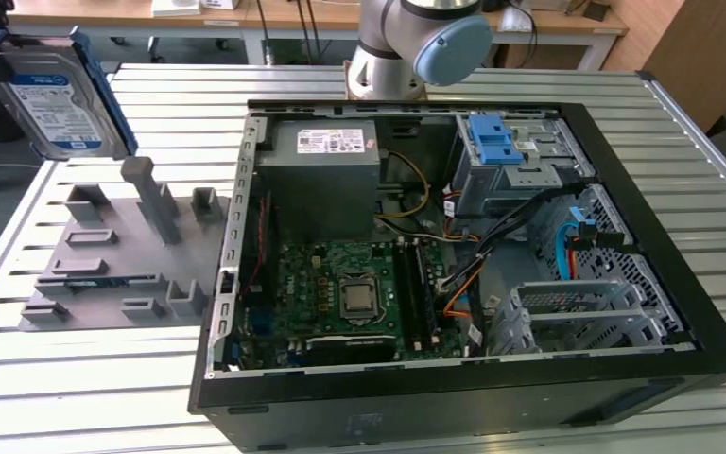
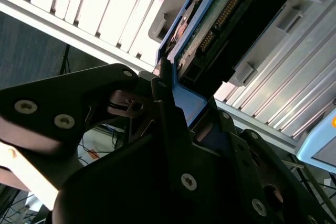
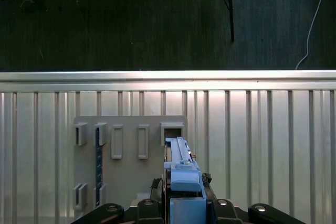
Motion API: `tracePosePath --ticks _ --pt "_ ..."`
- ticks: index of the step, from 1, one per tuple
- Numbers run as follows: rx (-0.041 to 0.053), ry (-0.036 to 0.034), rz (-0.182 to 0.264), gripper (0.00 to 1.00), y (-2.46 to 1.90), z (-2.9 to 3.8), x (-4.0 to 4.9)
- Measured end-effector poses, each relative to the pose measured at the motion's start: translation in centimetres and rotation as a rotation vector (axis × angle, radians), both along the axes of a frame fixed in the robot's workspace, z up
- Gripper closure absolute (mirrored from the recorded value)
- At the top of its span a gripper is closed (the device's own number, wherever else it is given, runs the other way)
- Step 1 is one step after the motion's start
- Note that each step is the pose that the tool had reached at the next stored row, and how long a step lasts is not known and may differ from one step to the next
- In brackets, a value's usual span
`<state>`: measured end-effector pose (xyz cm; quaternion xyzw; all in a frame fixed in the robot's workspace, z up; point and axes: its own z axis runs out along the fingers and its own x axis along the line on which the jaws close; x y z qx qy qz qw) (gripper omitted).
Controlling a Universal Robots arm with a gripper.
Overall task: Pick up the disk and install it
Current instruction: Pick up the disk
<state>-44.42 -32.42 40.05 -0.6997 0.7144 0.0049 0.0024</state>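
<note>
Black gripper (image 2: 181,103) is clamped on the disk (image 2: 220,19), fingers (image 2: 164,93) closed on its blue rail; the disk's green circuit board and connector pins face the second wrist view; disk hangs in the air on edge, outside the computer case (image 1: 464,407), off the case wall on the exterior view's left, up by the case's far corner; blue-and-white label faces the exterior camera; grey holder plate (image 1: 124,255) with upright slots lies flat just beside that same case wall, below the disk and clear of it; in the first wrist view the disk's rail edge sits over the plate's row of slots; case lies open on the slatted metal table (image 1: 86,397); inside the case: grey power-supply box (image 1: 325,151) at the far end, green motherboard (image 1: 337,293) toward the near end, silver cage (image 1: 509,156) with a light-blue latch in the far corner on the exterior view's right; arm base (image 1: 414,38) stands just beyond the case's far wall.
</note>
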Motion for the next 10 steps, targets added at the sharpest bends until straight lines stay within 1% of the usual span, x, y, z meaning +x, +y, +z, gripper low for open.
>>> tracePosePath --ticks 10 --pt "-0.0013 -0.0004 0.0 0.64 0.02 0.35 -0.01"
